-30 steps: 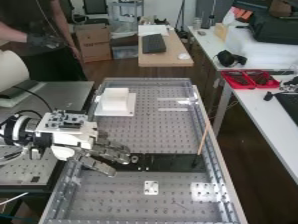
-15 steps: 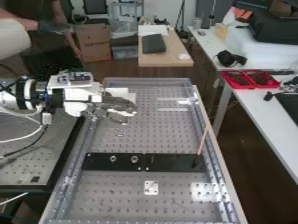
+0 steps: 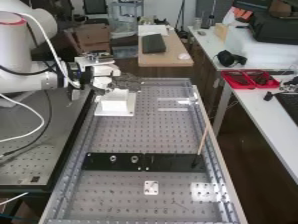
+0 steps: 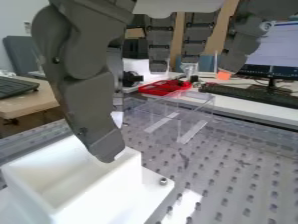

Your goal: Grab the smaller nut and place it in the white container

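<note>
High view read as a clock, 12 at the far end of the perforated metal bench point(image 3: 120, 195). My hand point(image 3: 127, 81) is out at 11 o'clock, palm side over the white container point(image 3: 116, 102), coming in from 9. How wide or narrow it stands, I cannot tell; nor can I tell whether the smaller nut is in its grasp. In the wrist view my hand point(image 4: 83, 95) hangs above the container, across part of its rim. Contact with the rim: cannot tell. Container is a square-mouthed box, upright on a flat base; a small bolt head point(image 4: 163, 181) sits at a corner of that base. Clear plastic box point(image 4: 199, 107) well apart from it, toward 1 o'clock on the bench. Flat black bar point(image 3: 169, 162) at 6 o'clock of the container, well apart. On it the bearing point(image 3: 134, 159), with the larger nut point(image 3: 113, 159) just beside, at its 9 o'clock. Thin rod point(image 3: 203, 137) stands tilted near the bar's 3 o'clock end. Small white plate point(image 3: 151, 188) on the bench, 6 o'clock of the bar.
</note>
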Robot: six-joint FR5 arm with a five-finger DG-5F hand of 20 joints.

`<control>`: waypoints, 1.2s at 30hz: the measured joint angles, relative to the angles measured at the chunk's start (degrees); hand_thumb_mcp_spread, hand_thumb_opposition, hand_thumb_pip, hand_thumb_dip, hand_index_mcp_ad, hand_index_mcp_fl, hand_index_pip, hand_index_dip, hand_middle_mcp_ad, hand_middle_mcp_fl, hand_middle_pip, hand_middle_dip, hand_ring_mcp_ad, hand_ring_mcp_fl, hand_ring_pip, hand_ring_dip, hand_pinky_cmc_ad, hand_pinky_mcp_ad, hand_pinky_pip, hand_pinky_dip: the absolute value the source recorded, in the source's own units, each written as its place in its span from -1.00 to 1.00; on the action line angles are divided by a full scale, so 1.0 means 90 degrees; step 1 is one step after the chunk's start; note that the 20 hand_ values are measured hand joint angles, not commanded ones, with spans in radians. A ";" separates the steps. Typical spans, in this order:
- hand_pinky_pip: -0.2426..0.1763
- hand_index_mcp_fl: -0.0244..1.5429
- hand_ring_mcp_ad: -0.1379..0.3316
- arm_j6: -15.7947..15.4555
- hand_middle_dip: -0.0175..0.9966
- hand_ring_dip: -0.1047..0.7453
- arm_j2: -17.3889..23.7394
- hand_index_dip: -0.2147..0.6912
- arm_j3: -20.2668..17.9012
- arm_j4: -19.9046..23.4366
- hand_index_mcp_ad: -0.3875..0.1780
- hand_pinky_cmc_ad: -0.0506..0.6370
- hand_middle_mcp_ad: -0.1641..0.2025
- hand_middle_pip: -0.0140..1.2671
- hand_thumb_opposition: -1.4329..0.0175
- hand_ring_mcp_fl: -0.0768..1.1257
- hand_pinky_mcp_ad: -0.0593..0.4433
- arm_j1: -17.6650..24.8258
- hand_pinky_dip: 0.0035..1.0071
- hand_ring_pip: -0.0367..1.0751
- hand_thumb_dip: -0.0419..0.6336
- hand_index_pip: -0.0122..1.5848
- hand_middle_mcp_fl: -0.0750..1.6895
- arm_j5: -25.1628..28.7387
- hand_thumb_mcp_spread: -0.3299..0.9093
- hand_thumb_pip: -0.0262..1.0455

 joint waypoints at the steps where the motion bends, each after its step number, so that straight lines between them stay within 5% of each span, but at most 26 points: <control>1: -0.20 -0.48 0.11 0.0008 -0.40 -0.48 -0.0036 -0.29 0.0019 -0.0014 -0.67 0.12 0.24 -0.74 -0.28 -0.87 0.34 0.0047 -0.63 -0.76 -0.18 0.84 -0.86 -0.0008 0.55 -0.01; 12: -0.19 -0.46 0.11 0.0232 -0.40 -0.49 -0.0517 -0.28 0.0190 -0.0035 -0.66 0.13 0.23 -0.74 -0.29 -0.87 0.34 0.0668 -0.63 -0.76 -0.18 0.82 -0.86 0.0073 0.58 -0.01; 23: -0.20 -0.45 0.11 0.0316 -0.41 -0.49 -0.0620 -0.28 0.0249 -0.0082 -0.67 0.12 0.25 -0.74 -0.29 -0.87 0.34 0.0775 -0.63 -0.76 -0.17 0.71 -0.86 0.0454 0.54 -0.01; 27: -0.19 -0.79 0.12 0.0371 -0.40 -0.49 -0.0563 -0.29 0.0298 -0.0182 -0.67 0.12 0.25 -0.74 -0.26 -0.87 0.34 0.0761 -0.63 -0.76 -0.22 0.46 -0.86 0.0599 0.39 -0.06; 36: -0.20 -0.92 0.12 0.0693 -0.40 -0.47 -0.0313 -0.36 0.0272 -0.0122 -0.52 0.13 0.26 -0.74 -0.23 -0.87 0.34 0.0600 -0.63 -0.76 -0.22 0.23 -0.91 0.1122 0.25 0.07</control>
